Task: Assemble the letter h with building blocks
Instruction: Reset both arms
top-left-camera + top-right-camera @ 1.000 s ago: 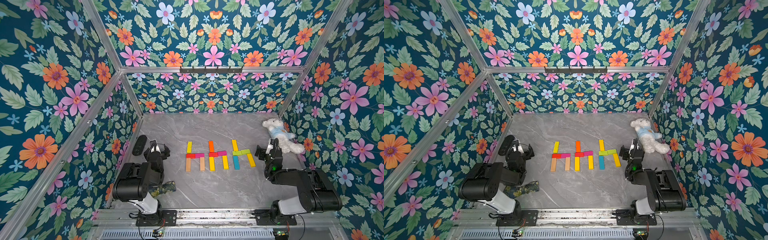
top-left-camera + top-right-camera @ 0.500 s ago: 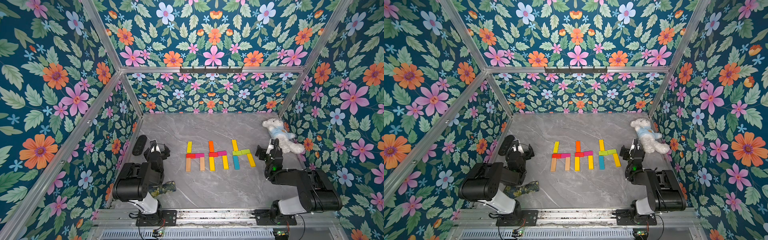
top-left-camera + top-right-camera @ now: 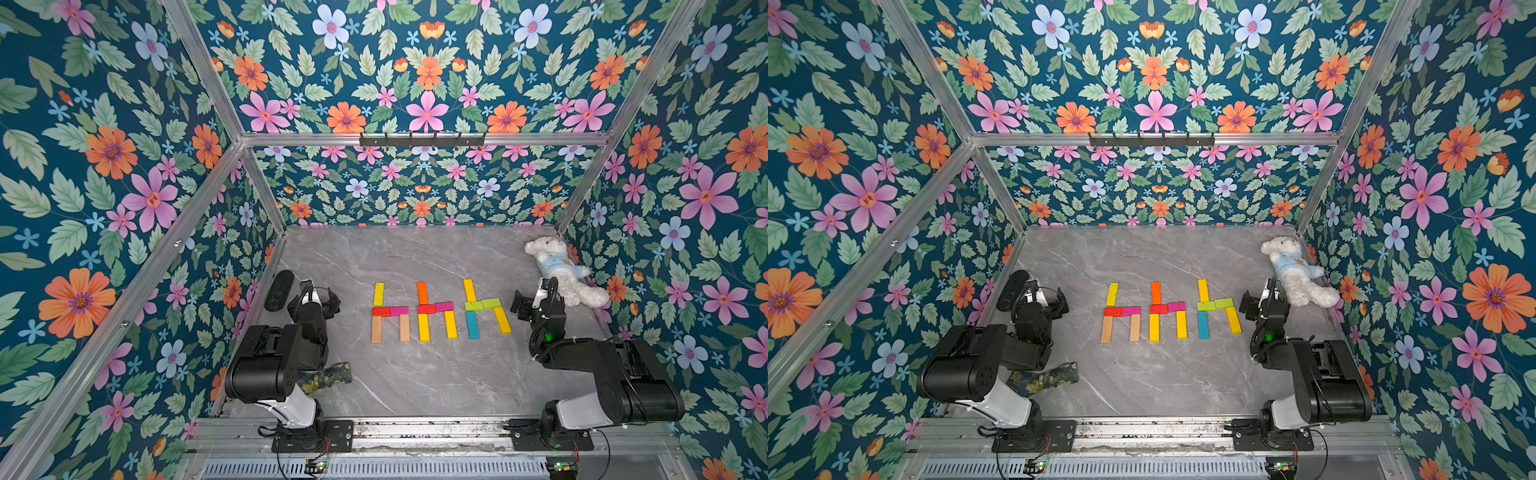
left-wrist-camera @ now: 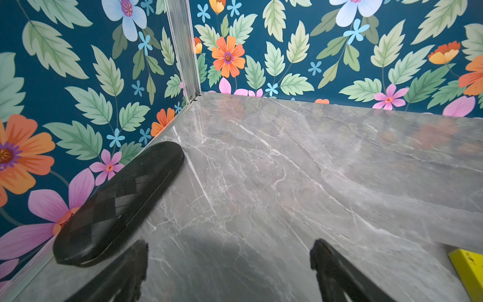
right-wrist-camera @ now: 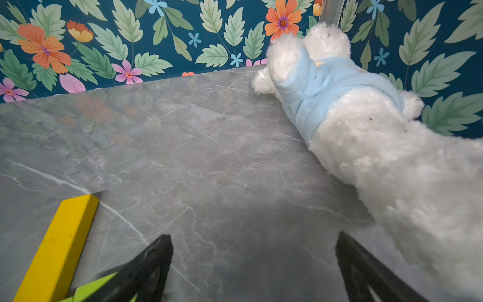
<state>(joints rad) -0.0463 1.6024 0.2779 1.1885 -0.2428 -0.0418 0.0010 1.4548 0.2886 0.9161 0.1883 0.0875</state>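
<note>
Several building blocks lie flat mid-table in both top views as three h shapes side by side. The left h (image 3: 390, 312) is yellow, red, pink and plain wood. Orange, red, pink and yellow make the middle h (image 3: 435, 311). The right h (image 3: 1218, 308) has yellow, green and blue blocks, with its yellow leg (image 3: 502, 320) slanted. My left gripper (image 3: 314, 296) (image 4: 230, 251) is open and empty, left of the shapes. A yellow block's end (image 4: 467, 272) shows beside it. My right gripper (image 3: 532, 299) (image 5: 253, 239) is open and empty, right of the shapes, near a yellow block (image 5: 57, 248) and a green one (image 5: 88, 290).
A white plush bear (image 3: 561, 270) (image 5: 366, 130) in a light blue top lies at the right wall, close behind my right gripper. A black oval case (image 3: 279, 290) (image 4: 117, 204) rests along the left wall. A floral cloth (image 3: 328, 374) lies by the left arm's base. Flowered walls enclose the table.
</note>
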